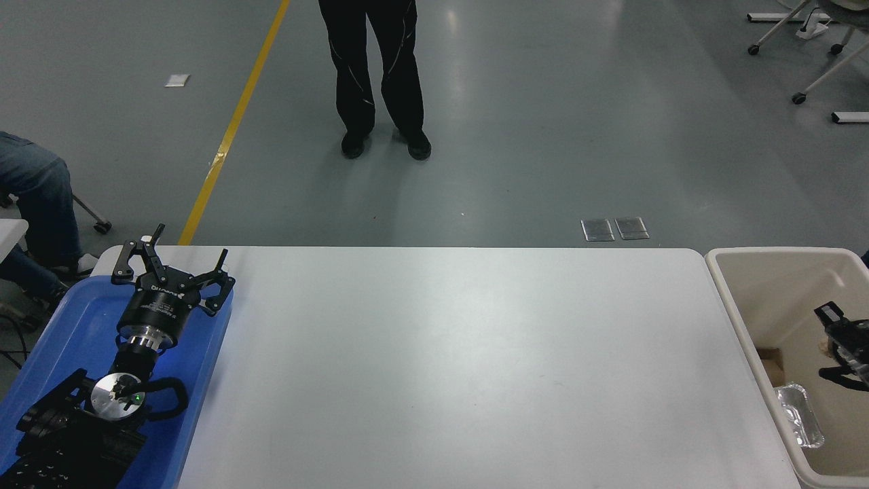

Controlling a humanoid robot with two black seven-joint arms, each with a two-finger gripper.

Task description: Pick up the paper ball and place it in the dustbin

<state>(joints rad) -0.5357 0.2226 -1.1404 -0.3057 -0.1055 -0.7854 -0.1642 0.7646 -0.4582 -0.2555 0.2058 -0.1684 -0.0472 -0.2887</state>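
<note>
The beige dustbin (724,299) stands against the table's right end. My right gripper (825,343) comes in from the right edge and hangs over the bin, above its rim. It is shut on the paper ball (823,349), of which only a small tan sliver shows between the black fingers. My left gripper (170,265) is parked open and empty over the blue tray (75,333) at the lower left.
A crinkled silvery wrapper (801,415) and a brown scrap (770,361) lie on the dustbin's floor. The white table (448,367) spans the middle. A person's legs (380,75) stand beyond the far edge, and another person sits at the far left.
</note>
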